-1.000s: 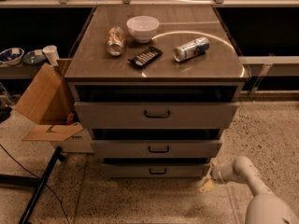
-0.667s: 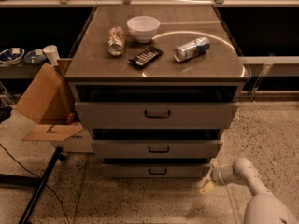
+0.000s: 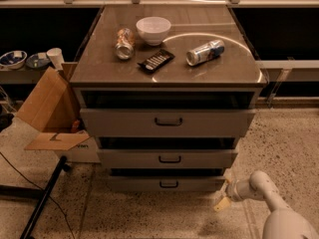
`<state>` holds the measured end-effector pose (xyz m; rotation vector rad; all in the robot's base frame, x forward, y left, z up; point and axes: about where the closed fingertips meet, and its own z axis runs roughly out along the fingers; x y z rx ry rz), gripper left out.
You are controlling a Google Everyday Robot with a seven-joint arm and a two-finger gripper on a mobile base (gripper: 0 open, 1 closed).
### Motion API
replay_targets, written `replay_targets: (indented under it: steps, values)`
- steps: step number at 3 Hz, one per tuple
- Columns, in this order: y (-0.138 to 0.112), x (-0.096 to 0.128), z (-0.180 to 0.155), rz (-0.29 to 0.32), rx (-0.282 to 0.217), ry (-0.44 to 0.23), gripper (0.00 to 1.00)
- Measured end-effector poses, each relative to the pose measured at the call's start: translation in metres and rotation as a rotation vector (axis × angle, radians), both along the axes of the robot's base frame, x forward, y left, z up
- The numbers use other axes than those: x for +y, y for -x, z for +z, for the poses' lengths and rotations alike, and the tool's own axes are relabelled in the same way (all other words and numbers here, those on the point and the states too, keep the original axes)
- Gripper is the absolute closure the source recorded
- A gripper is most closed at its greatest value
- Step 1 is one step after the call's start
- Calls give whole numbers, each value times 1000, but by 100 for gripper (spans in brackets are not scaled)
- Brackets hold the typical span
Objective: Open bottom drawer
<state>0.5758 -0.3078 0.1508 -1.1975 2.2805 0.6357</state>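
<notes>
The bottom drawer (image 3: pixel 167 183) is the lowest of three grey drawers in the cabinet, with a shallow flat front and a small dark bar handle (image 3: pixel 169 184). Its front stands a little forward, with a dark gap above it. The middle drawer (image 3: pixel 168 159) and the tall top drawer (image 3: pixel 168 122) sit above it. My gripper (image 3: pixel 223 195) is low at the right, at the right end of the bottom drawer's front, near the floor. The white arm (image 3: pixel 269 203) comes in from the lower right corner.
On the cabinet top (image 3: pixel 99 63) are a white bowl (image 3: pixel 153 30), a tipped can (image 3: pixel 124 43), a dark packet (image 3: pixel 156 60) and a lying silver-blue can (image 3: pixel 205 52). An open cardboard box (image 3: pixel 47 111) stands to the left. A black stand leg (image 3: pixel 42 200) and cable cross the floor at left.
</notes>
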Motion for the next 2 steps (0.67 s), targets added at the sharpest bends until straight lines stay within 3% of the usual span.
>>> replay_targets:
  steps: [2]
  values:
    - [46,-12,-26,-29,44,7,0]
